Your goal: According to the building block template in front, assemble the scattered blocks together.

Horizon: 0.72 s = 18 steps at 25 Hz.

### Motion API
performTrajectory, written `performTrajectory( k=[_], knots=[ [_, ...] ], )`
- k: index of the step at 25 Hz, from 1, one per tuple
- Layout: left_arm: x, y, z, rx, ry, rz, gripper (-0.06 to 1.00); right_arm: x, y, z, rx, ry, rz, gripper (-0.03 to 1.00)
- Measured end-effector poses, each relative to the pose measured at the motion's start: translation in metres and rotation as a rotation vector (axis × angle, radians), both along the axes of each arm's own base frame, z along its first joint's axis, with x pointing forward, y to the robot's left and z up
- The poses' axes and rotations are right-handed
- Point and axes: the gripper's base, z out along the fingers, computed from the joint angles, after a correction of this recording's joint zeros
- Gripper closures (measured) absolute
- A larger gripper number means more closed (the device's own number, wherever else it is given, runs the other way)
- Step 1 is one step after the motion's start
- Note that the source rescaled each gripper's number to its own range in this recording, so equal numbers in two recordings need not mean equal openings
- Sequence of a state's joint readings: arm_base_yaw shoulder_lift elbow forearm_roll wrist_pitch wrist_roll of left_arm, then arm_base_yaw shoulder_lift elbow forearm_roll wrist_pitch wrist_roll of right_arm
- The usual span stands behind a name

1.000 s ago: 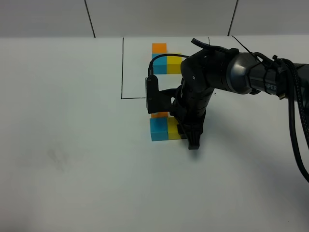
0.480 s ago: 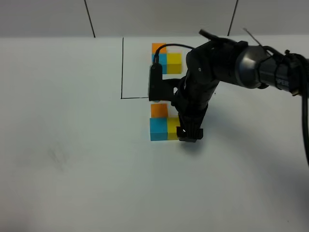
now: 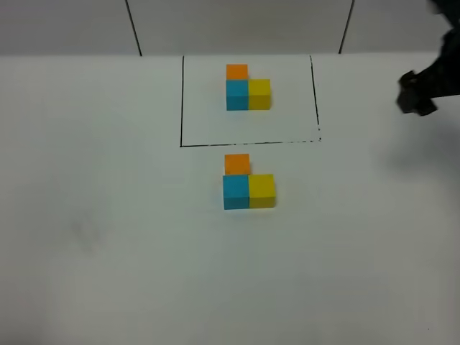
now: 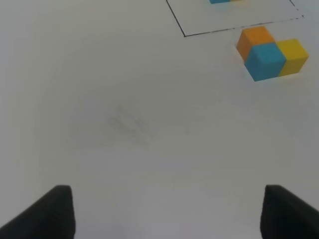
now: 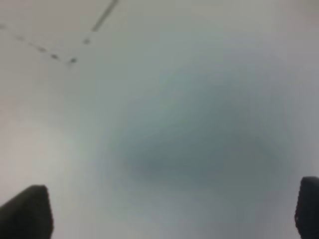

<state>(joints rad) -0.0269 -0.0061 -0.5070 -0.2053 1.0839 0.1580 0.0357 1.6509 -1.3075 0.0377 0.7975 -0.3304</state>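
Note:
The template, a black-lined rectangle [image 3: 181,108], holds a fixed L-shaped cluster [image 3: 248,90] of orange, blue and yellow cubes at the back of the table. Just in front of its outline the three loose cubes sit touching in the same L: orange [image 3: 237,164] behind sky blue [image 3: 236,191], yellow [image 3: 261,190] to its right. They also show in the left wrist view [image 4: 271,52]. My right gripper [image 3: 417,97] is blurred at the far right edge, apart from the cubes; its wrist view shows its fingertips [image 5: 27,209] spread and empty. My left gripper [image 4: 167,209] is open over bare table.
The white table [image 3: 108,237] stretches around the cubes. A faint smudge [image 4: 127,124] marks the table left of the cubes. Black seams [image 3: 133,29] run up the back wall.
My right arm has let go of the yellow cube, lifted away from the loose cubes and swung off to the far right edge. The cubes have stayed in place.

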Motion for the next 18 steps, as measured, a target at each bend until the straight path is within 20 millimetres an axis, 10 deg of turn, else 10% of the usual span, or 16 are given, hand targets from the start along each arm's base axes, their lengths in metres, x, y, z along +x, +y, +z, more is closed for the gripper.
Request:
performTrajectory(
  k=[8, 18],
  knots=[
    [0.0, 0.0, 0.0, 0.0, 0.0, 0.0, 0.3, -0.126, -0.031, 0.052, 0.067, -0.147, -0.217, -0.03],
    [0.0, 0.0, 0.0, 0.0, 0.0, 0.0, 0.3, -0.267, -0.015, 0.047, 0.188, -0.305, -0.285, -0.03]
  ],
)
